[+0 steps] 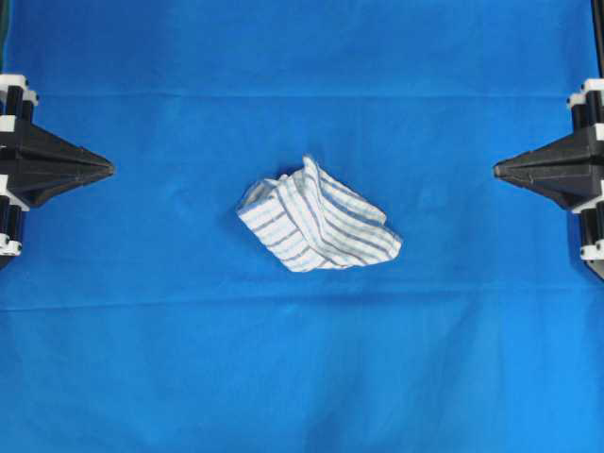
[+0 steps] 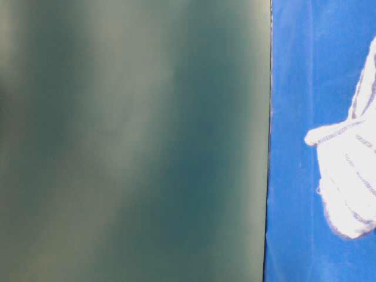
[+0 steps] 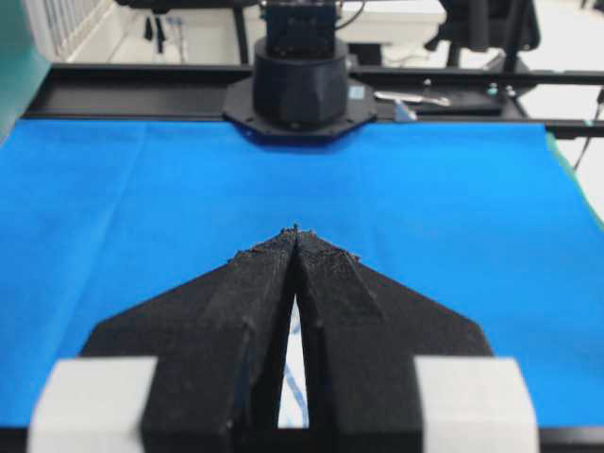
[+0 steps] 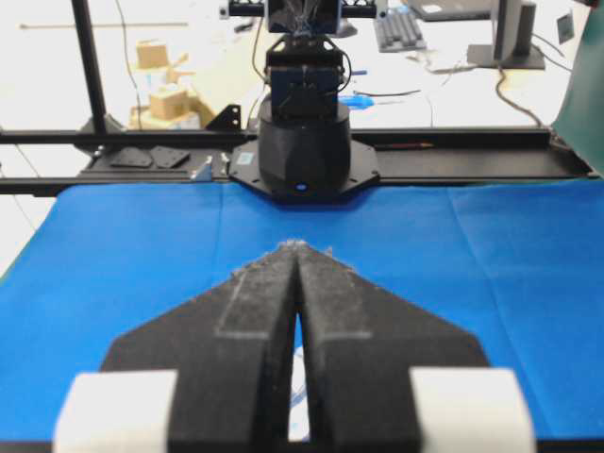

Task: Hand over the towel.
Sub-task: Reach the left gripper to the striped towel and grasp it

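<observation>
Left gripper closed, empty at nine o'clock | right gripper closed, empty at three | towel crumpled centre, untouched | step: none begun | next: one gripper must open, reach in, pinch a fold.

One towel, one blue cloth and two grippers are present: the left gripper and the right gripper.

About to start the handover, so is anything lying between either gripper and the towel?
Nothing visible. The towel lies crumpled mid-cloth; only bare blue cloth separates it from the shut left gripper and shut right gripper.
</observation>
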You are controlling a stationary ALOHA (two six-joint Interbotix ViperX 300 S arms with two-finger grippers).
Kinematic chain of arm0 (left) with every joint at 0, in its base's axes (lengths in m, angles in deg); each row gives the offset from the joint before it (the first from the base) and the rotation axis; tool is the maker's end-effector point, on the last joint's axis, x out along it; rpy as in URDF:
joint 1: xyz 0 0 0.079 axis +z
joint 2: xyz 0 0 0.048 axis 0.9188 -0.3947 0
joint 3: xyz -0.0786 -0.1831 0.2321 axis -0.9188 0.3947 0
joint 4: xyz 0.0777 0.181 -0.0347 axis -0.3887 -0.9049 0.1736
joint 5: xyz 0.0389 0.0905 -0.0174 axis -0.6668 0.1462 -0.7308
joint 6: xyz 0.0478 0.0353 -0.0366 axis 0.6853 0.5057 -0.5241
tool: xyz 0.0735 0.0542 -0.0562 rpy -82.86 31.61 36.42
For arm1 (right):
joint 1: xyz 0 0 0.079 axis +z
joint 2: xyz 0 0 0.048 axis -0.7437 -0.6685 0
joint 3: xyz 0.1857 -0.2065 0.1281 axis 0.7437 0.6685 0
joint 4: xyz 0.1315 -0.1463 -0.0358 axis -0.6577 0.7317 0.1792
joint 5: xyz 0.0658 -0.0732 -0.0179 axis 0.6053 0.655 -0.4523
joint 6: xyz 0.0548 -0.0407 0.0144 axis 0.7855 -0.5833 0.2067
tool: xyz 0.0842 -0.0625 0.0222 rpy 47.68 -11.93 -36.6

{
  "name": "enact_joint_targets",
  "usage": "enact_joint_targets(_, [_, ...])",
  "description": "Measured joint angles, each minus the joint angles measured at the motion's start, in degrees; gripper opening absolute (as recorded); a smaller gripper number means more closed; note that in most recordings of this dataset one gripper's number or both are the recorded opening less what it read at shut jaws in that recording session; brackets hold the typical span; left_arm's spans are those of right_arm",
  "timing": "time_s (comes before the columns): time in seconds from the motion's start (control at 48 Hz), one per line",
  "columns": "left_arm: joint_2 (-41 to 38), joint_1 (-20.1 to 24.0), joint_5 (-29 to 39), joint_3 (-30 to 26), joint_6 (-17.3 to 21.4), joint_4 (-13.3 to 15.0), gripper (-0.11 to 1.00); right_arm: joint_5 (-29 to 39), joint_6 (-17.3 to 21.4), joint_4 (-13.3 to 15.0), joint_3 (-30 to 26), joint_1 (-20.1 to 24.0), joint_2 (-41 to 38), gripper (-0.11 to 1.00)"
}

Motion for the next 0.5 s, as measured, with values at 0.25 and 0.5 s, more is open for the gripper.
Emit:
enact_joint_targets(0.25, [-2.55, -0.09, 0.26, -3.16, 0.88, 0.88, 0.00, 3.25, -0.79, 0.26, -1.05, 0.00, -0.44, 0.00])
enact_joint_targets(0.5, [-14.06, -0.09, 0.70, -10.72, 2.99, 0.88, 0.00, 5.45, -0.79, 0.35, -1.23, 0.00, -0.97, 0.00])
